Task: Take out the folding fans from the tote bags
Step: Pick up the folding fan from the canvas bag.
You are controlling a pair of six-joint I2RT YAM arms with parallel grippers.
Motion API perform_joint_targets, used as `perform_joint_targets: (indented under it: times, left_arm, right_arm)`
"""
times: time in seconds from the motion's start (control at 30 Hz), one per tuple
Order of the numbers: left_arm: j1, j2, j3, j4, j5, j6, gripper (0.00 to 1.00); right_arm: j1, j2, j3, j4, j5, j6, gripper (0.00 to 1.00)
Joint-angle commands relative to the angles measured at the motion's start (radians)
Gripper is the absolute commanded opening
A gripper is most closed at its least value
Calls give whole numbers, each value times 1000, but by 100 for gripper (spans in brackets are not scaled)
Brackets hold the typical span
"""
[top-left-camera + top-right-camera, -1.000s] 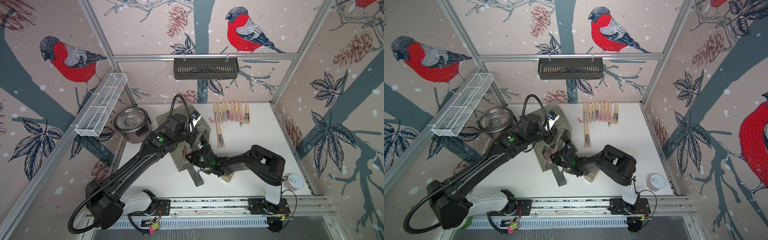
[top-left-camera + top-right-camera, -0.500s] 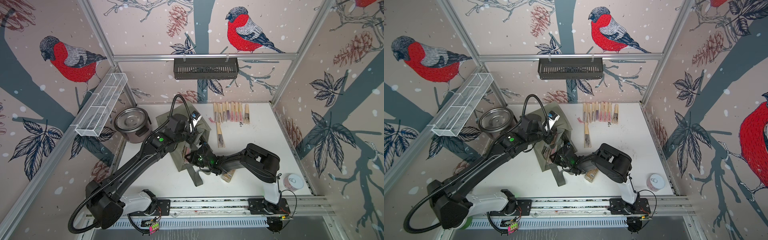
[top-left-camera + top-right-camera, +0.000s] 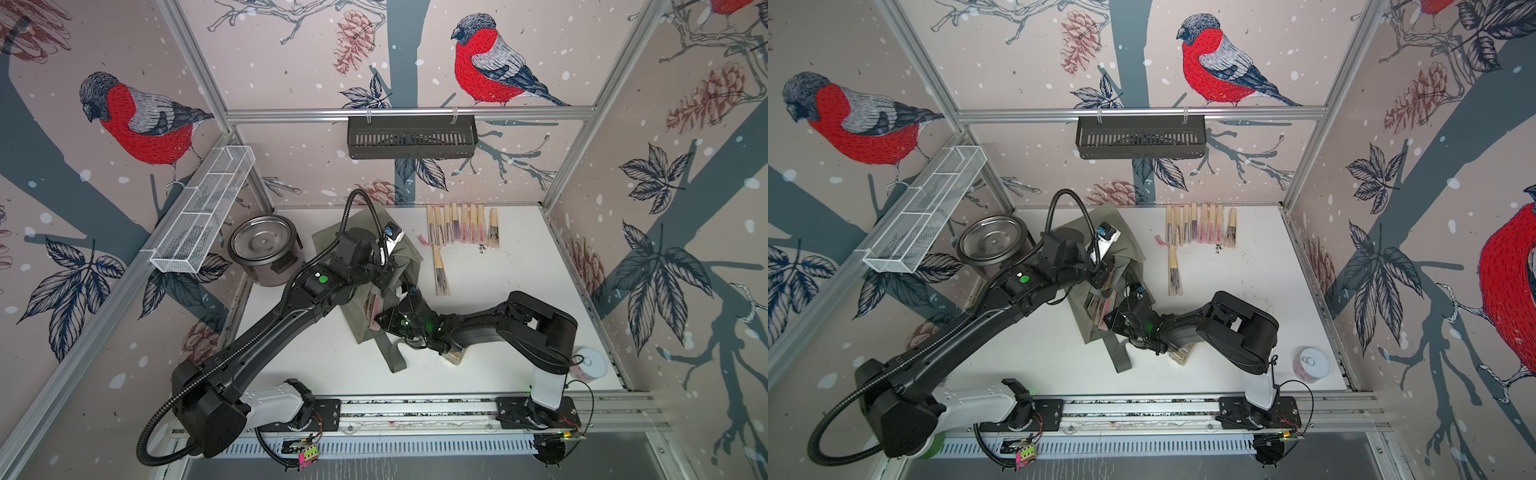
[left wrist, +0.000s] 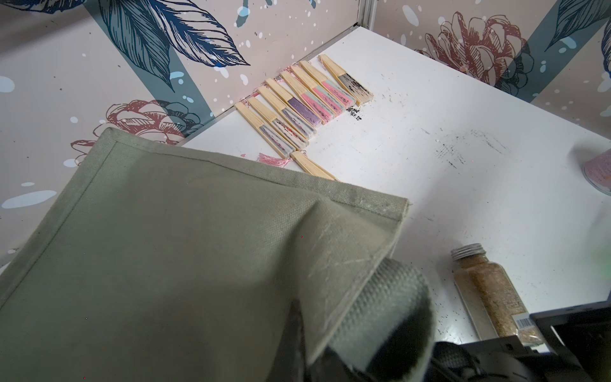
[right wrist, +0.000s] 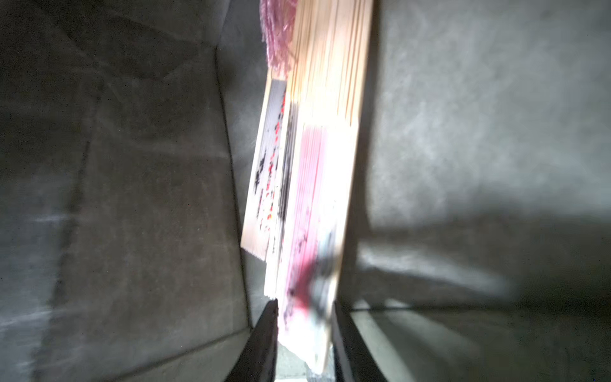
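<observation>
Forearm low, right gripper on fan

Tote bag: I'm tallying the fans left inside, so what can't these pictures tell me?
- Fans in the bag: the right wrist view is motion-blurred and they overlap, so no count.
- Right gripper: despite the same blur, a fan shows between its opening fingertips.
- Left gripper: bag fabric covers its tips in the left wrist view.
</observation>
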Motion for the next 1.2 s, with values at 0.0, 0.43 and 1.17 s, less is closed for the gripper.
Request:
perform_joint_targets:
  times: [0.0, 0.43, 1.17]
  left_arm:
    - [-1, -7, 6, 26, 5, 13, 0]
    - [-4, -2, 6, 26, 6, 13, 0]
    - [-4, 2, 6, 23, 2, 13, 0]
  right_arm:
    - [-9, 21, 24, 1, -8, -22, 37]
    - [-40, 97, 24, 68, -67, 9, 49]
    - [-64, 136, 26, 247, -176, 42, 42]
